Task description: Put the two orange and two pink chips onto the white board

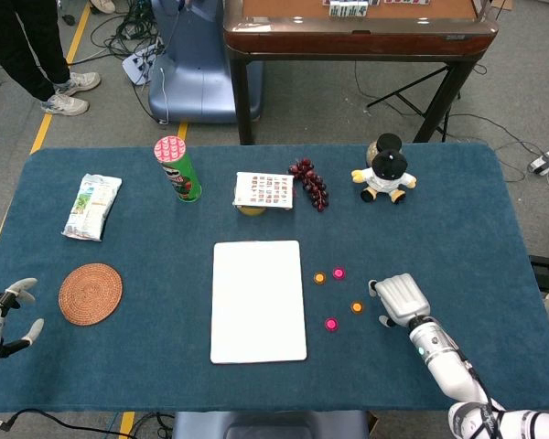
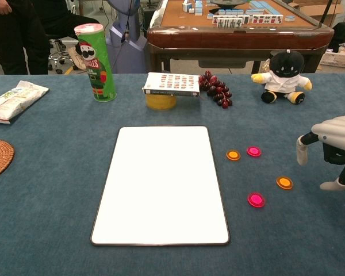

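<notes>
right hand point(image 1: 401, 298) fingers spread, empty | round glossy chips point(image 1: 356, 307) on felt | flat white board point(image 1: 258, 301)

Head view steep from above, chest view low, both sharing white board point(image 1: 258, 301)

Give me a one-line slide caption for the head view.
Right hand open beside four chips, none yet on the white board.

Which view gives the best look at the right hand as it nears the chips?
The head view: the whole right hand shows from above, empty, just right of the orange chip. The chest view cuts the right hand off at the frame's edge, though it shows fingers hanging above the table.
</notes>
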